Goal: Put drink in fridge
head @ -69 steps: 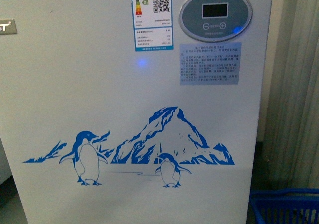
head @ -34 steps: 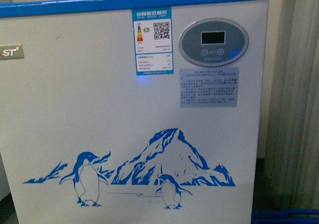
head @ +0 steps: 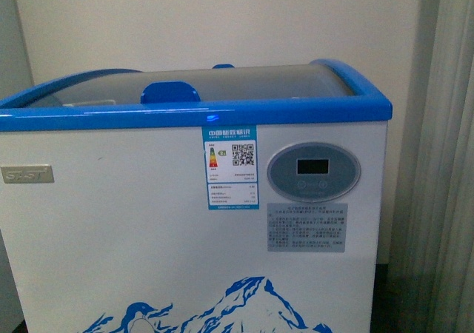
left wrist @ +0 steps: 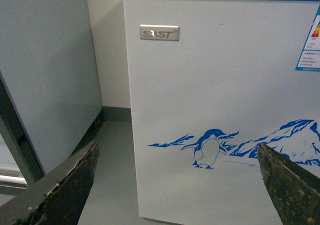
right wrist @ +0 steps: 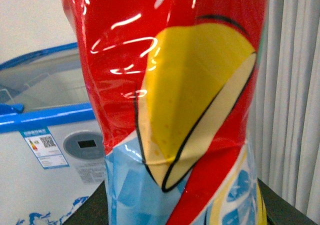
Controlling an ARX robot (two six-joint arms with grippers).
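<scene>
Drink (right wrist: 170,110) fills the right wrist view, gripped in the right claw (right wrist: 175,207), up near the fridge (head: 148,237), whose glass lids (head: 244,81) look closed. Left claw (left wrist: 176,150) gapes empty, low before the fridge's penguin front.

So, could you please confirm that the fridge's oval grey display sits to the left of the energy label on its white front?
Not quite: on the fridge, the oval grey display sits to the right of the energy label, not the left, as the front view shows. The front is indeed white.
</scene>
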